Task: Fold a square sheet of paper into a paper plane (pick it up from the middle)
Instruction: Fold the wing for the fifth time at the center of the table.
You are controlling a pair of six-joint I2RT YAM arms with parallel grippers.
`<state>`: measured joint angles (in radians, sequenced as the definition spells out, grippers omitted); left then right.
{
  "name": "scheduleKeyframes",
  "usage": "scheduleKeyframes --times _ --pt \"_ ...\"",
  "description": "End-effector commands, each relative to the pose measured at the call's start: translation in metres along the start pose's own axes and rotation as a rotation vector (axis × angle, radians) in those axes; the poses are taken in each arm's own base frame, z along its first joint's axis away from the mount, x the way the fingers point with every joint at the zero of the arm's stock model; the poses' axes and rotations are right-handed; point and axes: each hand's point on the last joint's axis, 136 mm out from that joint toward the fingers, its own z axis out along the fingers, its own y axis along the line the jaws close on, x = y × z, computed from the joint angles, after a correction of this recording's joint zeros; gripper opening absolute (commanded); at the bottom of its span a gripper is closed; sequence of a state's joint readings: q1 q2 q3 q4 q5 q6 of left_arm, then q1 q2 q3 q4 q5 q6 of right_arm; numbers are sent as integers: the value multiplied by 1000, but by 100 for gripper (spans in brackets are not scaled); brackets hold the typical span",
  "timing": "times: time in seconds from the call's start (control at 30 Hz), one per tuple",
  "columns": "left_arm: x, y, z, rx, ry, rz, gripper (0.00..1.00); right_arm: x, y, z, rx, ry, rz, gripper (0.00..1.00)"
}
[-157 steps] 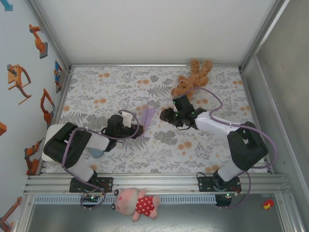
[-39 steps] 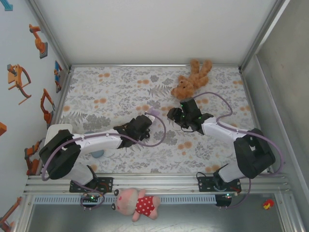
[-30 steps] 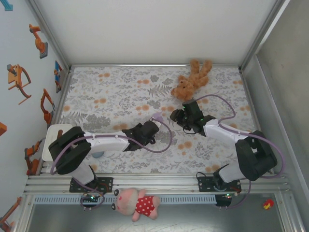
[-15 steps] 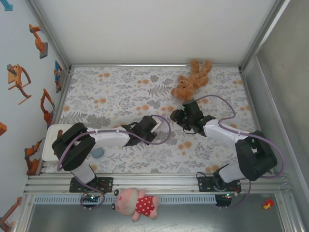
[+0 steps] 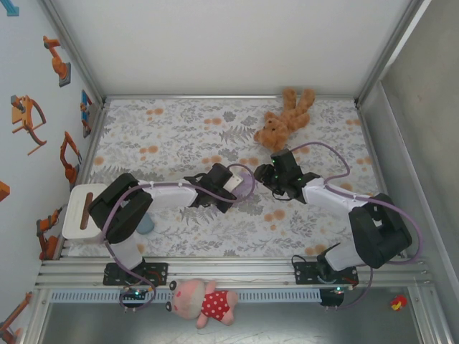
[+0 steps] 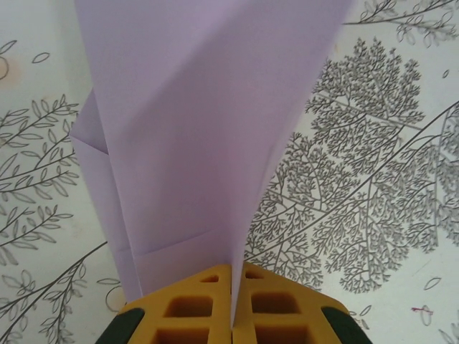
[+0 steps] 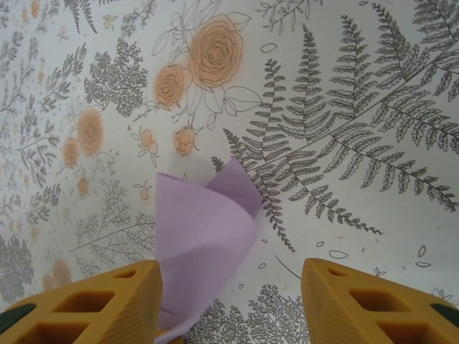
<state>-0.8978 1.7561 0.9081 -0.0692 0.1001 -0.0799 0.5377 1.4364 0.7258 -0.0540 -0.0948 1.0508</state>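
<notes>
1. Overview from above: shows left gripper [image 5: 231,185] reaching further toward centre than a second ago, bringing paper plane [image 5: 244,185] just beside right gripper [image 5: 268,174]; suggests a handover or shared fold. White tray [image 5: 70,228] at left edge, with one slim brown item [image 5: 86,209] inside.
2. Left wrist: jaws pressed together, pinching the plane's creased fold.
3. Right wrist: jaws spread, plane beyond their tips; contact unclear.

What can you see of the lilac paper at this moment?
The lilac paper is thin, matte and already folded into layered flaps with sharp creases. The left gripper is shut on one end, holding it over the middle of the floral table. Its free end curls near the open right gripper; contact there is unclear.
</notes>
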Motion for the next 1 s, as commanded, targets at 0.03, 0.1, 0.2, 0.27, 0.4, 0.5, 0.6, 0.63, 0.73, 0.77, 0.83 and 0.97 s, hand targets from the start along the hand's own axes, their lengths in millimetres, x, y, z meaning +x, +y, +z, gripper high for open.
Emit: scheduleKeyframes --times 0.03,0.1,0.2,0.27,0.4,0.5,0.6,0.63,0.73,0.77,0.83,0.97 --pt "0 -8 0 107 38 -81 5 -5 -8 -5 14 -36 11 53" --pt "-1 -9 -1 145 49 -116 5 -6 -10 -6 18 -42 5 53" --pt "-3 -9 -2 216 71 -189 5 -6 -9 -7 10 -45 -30 54" --pt "-3 -9 -3 257 91 -235 5 -6 -3 -8 -14 -36 -83 55" --pt "-8 -11 -8 334 110 -313 5 4 13 -3 -95 27 -211 58" --pt "-12 -12 -11 374 116 -357 5 14 20 3 -143 85 -265 62" --pt "-15 -9 -10 409 125 -408 5 22 25 13 -173 139 -275 65" --pt "-14 -9 -10 418 133 -422 5 24 28 17 -186 160 -277 66" --pt "-13 -7 -7 438 148 -460 5 28 32 26 -204 192 -270 67" --pt "-14 -7 -6 446 148 -472 6 29 33 29 -203 199 -272 68" --pt "-13 -6 -5 451 150 -486 6 30 34 34 -201 207 -278 68" --pt "-12 -4 -4 474 149 -519 5 30 31 43 -173 228 -285 68"
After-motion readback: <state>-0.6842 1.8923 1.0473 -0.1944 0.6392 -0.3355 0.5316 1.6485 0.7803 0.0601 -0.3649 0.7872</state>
